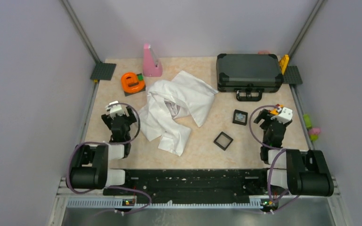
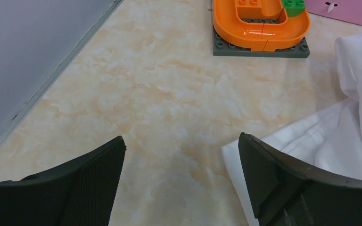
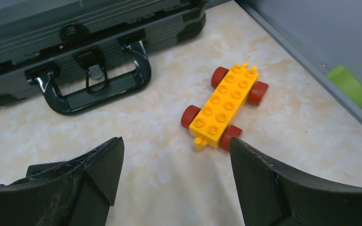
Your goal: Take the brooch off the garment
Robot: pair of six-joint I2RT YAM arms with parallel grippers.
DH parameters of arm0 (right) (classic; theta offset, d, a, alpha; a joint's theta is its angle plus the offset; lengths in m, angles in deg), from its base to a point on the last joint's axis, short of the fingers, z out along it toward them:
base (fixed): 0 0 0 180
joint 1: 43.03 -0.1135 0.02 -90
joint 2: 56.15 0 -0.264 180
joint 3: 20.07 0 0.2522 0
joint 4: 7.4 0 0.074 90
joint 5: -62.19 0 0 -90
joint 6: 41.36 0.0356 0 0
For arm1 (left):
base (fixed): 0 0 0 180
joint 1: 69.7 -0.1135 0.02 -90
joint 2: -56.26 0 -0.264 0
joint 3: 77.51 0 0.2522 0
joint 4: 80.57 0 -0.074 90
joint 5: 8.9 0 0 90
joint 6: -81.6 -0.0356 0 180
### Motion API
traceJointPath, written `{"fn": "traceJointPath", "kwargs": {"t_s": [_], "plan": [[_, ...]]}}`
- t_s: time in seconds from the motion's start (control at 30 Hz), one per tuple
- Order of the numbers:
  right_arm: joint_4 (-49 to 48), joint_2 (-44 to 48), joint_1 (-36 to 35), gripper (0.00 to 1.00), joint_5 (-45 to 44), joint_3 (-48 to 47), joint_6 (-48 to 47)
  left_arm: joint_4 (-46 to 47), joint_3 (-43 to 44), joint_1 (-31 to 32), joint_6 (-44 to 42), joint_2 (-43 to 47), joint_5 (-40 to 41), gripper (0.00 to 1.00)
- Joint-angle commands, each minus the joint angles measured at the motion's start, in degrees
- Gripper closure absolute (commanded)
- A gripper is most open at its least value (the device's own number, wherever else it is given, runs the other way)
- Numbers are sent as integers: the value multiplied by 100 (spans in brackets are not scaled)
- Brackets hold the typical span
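The white garment (image 1: 174, 108) lies crumpled in the middle of the table; its edge also shows in the left wrist view (image 2: 339, 136). I cannot make out the brooch on the cloth. A tiny pale thing sits in the far black square tray (image 1: 240, 117); it is too small to identify. My left gripper (image 1: 118, 115) is open and empty just left of the garment, and in its wrist view (image 2: 182, 141) the right finger is at the cloth's edge. My right gripper (image 1: 271, 117) is open and empty over bare table (image 3: 176, 141), just right of that tray.
A second black square tray (image 1: 223, 140) lies nearer, empty. A black case (image 1: 249, 71) stands at the back right. A yellow toy car (image 3: 225, 106) lies ahead of the right gripper. An orange brick piece (image 1: 132, 81) and a pink object (image 1: 151, 61) are at the back left.
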Motion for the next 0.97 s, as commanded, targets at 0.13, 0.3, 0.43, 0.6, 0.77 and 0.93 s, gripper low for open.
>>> {"fn": "traceJointPath", "kwargs": {"t_s": [0.13, 0.3, 0.43, 0.6, 0.77, 0.93], "plan": [[-2223, -1490, -45, 21, 1135, -214, -546, 1961, 66, -136, -169, -1065, -349, 9], [-1768, -1482, -104, 20, 1314, -418, -682, 1380, 427, -136, -254, -1105, -407, 10], [-1463, -1492, -188, 1, 1290, -585, -786, 1006, 515, -139, -200, -997, -433, 5], [-1452, -1512, -197, 1, 1355, -618, -814, 1173, 483, -138, -225, -1049, -431, 3], [-1446, -1505, -195, 1, 1363, -618, -826, 1162, 496, -133, -226, -1062, -432, 2], [-1446, -1503, -200, 1, 1366, -618, -821, 1171, 493, -133, -235, -1065, -440, 1]]}}
